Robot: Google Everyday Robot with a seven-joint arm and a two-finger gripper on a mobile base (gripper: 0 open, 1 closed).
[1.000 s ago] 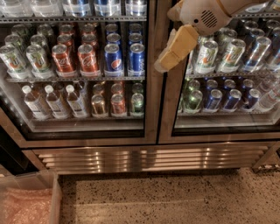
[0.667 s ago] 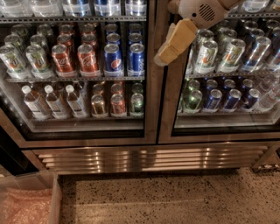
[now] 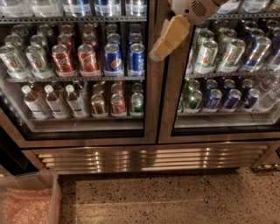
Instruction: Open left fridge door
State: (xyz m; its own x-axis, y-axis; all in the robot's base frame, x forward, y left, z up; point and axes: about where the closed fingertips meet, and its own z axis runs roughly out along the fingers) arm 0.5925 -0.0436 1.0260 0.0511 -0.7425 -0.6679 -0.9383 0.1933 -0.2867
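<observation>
The left fridge door [image 3: 151,109] is a tall glass door in a brushed steel frame and stands closed. Behind its glass are red cola cans [image 3: 75,59] and blue Pepsi cans [image 3: 124,57], with bottles and cans on the shelf below. My gripper [image 3: 161,50], tan under a white wrist [image 3: 197,8], hangs from the top right. It sits in front of the steel posts where the two doors meet, at the level of the can shelf. Its tip points down and left toward the left door's right edge.
The right glass door [image 3: 168,109] shows silver-green cans [image 3: 205,57] and small blue cans [image 3: 232,98]. A steel grille [image 3: 144,159] runs below both doors, above a speckled floor [image 3: 175,197]. A clear bin with pink wrap [image 3: 26,203] stands at the bottom left.
My gripper has risen a little and edged left along the posts between the doors. Both doors stay closed.
</observation>
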